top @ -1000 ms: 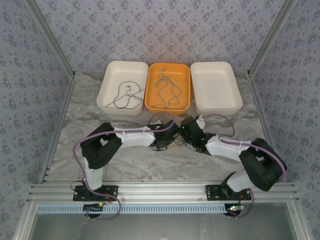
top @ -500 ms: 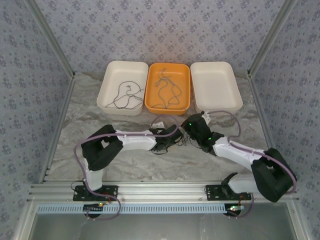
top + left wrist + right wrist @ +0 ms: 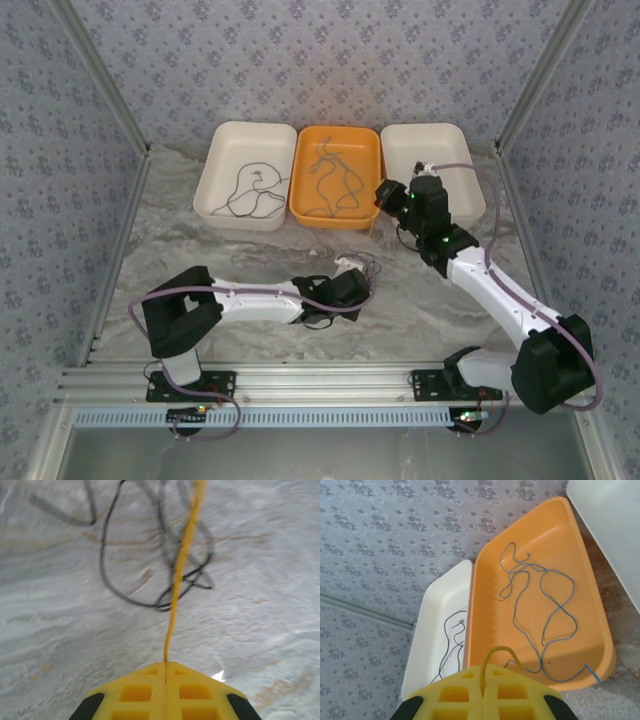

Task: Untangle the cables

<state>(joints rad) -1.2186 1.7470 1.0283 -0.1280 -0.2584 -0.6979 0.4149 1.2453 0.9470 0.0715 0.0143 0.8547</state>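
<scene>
Two grips, one yellow wire [image 3: 182, 565], I judge: my left gripper [image 3: 165, 664] pinches it low over the table's [image 3: 60, 630] middle, my right gripper [image 3: 484, 672] pinches a loop by the orange tray's [image 3: 592, 605] near right corner. From the left it runs straight ahead, over the dark tangle [image 3: 162, 565].

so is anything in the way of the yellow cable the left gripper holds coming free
No: the yellow cable clamped in the left gripper rises over a tangle of dark cables on the table. It passes above their loops, not through them.
</scene>
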